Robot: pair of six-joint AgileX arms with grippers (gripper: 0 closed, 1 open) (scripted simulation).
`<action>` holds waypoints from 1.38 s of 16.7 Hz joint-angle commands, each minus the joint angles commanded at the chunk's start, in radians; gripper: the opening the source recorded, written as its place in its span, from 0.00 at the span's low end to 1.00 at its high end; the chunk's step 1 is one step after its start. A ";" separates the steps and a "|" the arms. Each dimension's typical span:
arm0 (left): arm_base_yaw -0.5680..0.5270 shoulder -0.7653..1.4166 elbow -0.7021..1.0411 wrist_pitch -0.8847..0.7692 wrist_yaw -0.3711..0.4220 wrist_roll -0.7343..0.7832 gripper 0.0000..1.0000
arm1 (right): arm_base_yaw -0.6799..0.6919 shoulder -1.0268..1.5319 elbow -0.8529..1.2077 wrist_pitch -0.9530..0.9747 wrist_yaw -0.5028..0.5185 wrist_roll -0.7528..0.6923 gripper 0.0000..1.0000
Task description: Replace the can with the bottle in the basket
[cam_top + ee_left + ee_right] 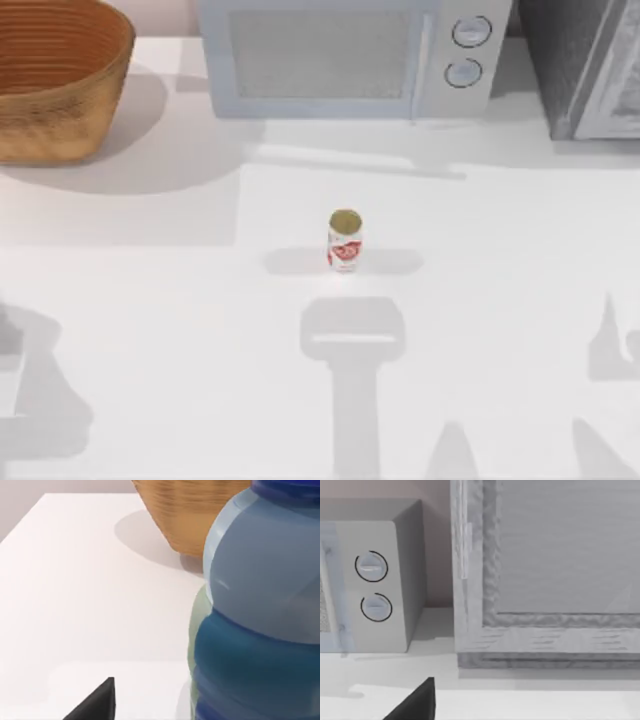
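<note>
The basket (55,80) sat at the far left corner of the white bench (150,330), well to the left of the can (344,240) and farther back than it. In the left wrist view the bottle (260,615) loomed very close to the camera, its blue cap at the top and blue-and-green label below, with the basket (192,510) behind it on the bench; a dark tip of the left gripper (95,705) showed at the edge, and whether its jaws were clamped on the bottle could not be told. The can stood upright and alone near the middle of the bench, gold top up, in front of the microwave (350,55). Right of the can and farther back stood a grey cabinet (585,65). In the right wrist view, a dark tip of the right gripper (415,702) showed before the microwave (370,580) and cabinet (545,570); its jaws' state could not be told.
</note>
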 joint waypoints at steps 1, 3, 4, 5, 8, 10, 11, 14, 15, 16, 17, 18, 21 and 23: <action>-0.028 0.011 0.029 -0.013 -0.027 -0.008 1.00 | 0.000 0.000 0.000 0.000 0.000 0.000 1.00; -0.080 0.032 0.081 -0.036 -0.077 -0.022 1.00 | 0.000 0.000 0.000 0.000 0.000 0.000 1.00; -0.099 0.040 0.100 -0.044 -0.095 -0.027 1.00 | 0.000 0.000 0.000 0.000 0.000 0.000 1.00; -0.109 0.044 0.110 -0.048 -0.105 -0.030 1.00 | 0.000 0.000 0.000 0.000 0.000 0.000 1.00; -0.110 0.044 0.111 -0.049 -0.106 -0.030 1.00 | 0.000 0.000 0.000 0.000 0.000 0.000 1.00; -0.110 0.044 0.111 -0.049 -0.106 -0.030 0.85 | 0.000 0.000 0.000 0.000 0.000 0.000 1.00; -0.110 0.044 0.111 -0.049 -0.106 -0.030 0.77 | 0.000 0.000 0.000 0.000 0.000 0.000 1.00; -0.110 0.044 0.111 -0.049 -0.106 -0.030 0.55 | 0.000 0.000 0.000 0.000 0.000 0.000 1.00; -0.110 0.044 0.111 -0.049 -0.106 -0.030 0.47 | 0.000 0.000 0.000 0.000 0.000 0.000 1.00; -0.110 0.044 0.111 -0.049 -0.106 -0.030 0.40 | 0.000 0.000 0.000 0.000 0.000 0.000 1.00; -0.110 0.044 0.111 -0.049 -0.106 -0.030 0.32 | 0.000 0.000 0.000 0.000 0.000 0.000 1.00; -0.110 0.044 0.111 -0.049 -0.106 -0.030 0.25 | 0.000 0.000 0.000 0.000 0.000 0.000 1.00; -0.110 0.044 0.111 -0.049 -0.106 -0.030 0.02 | 0.000 0.000 0.000 0.000 0.000 0.000 1.00; -0.110 0.044 0.111 -0.049 -0.106 -0.030 0.00 | 0.000 0.000 0.000 0.000 0.000 0.000 1.00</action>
